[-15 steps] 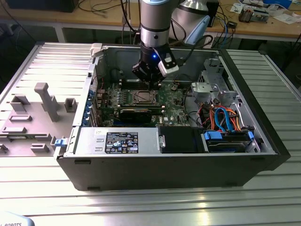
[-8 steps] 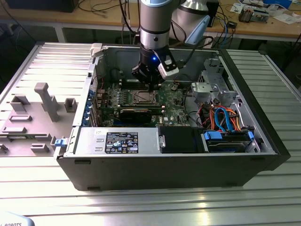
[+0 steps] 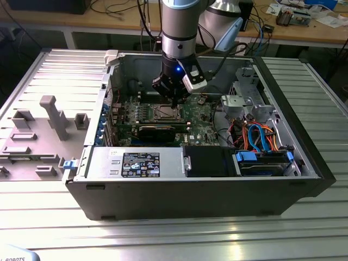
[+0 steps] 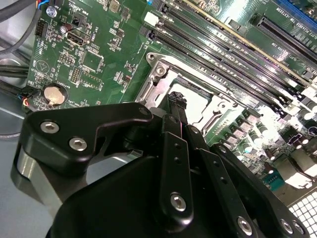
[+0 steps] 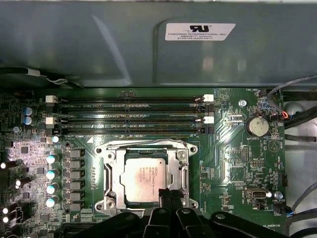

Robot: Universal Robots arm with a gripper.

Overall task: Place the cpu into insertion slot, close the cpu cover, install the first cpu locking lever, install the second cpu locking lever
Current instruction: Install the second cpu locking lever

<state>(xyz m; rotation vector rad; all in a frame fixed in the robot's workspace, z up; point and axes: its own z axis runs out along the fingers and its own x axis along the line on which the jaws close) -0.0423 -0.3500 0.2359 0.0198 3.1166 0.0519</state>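
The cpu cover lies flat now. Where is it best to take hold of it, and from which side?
Probably its outer rim, on the side away from the memory slots, where the gripper hangs. The cpu cover is a thin flat frame lying over the cpu, so come from above and pinch that edge.

The pincer [image 4: 177, 101] hangs over the insertion slot [image 4: 198, 106] on the green circuit board [image 4: 89, 54].

The arm [image 3: 178, 22] is a thick grey cylinder banded pale blue at the joint, with a small blue light glowing on its dark wrist. A white-and-black camera block [image 3: 194, 76] sits beside that wrist. The gripper [image 4: 179, 115] is matte black, its linkage plates fastened with silver screws.
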